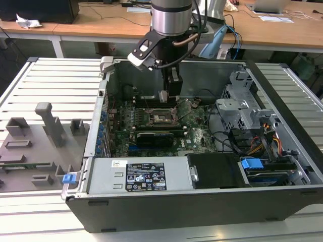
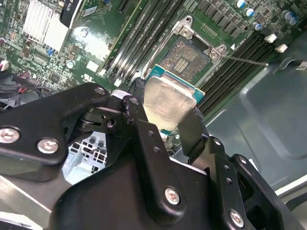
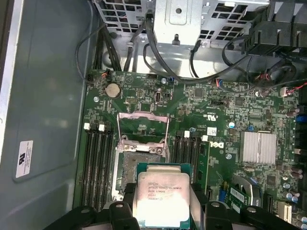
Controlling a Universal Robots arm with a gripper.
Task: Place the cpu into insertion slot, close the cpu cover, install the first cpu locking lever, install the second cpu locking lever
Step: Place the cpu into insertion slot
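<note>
Gripper (image 2: 165, 117) is clamped on the cpu (image 2: 168, 101), with its fingers (image 2: 139, 122) pinching two opposite edges. The first wrist view has the same grip: gripper (image 3: 163, 203), cpu (image 3: 160, 194).

The cpu is in the air inside the open pc case (image 1: 202, 207), above the motherboard (image 3: 230, 120), not seated. Its metal top faces up, away from the board, with a green substrate edge visible around it. It's slightly rectangular, its long axis about parallel to the memory slots. Its edges run about parallel to the edges of the insertion slot (image 3: 136, 160). The face looks roughly level with the board; exact tilt can't tell.

In the first wrist view the cpu overlaps one edge of the insertion slot, and the rest of the dark pin grid is exposed. In the second wrist view the cpu overlaps the near edge of the insertion slot (image 2: 184, 53), with the rest of the pin grid exposed.

The cpu cover (image 3: 143, 115) is flipped open on the side of the insertion slot away from the cpu, board visible through its window. A thin wire locking lever (image 2: 247, 60) sticks out from a slot corner across the memory slots (image 2: 228, 79), unlatched.

In the exterior view the gripper (image 1: 164, 98) hangs right over the insertion slot (image 1: 162, 117).
</note>
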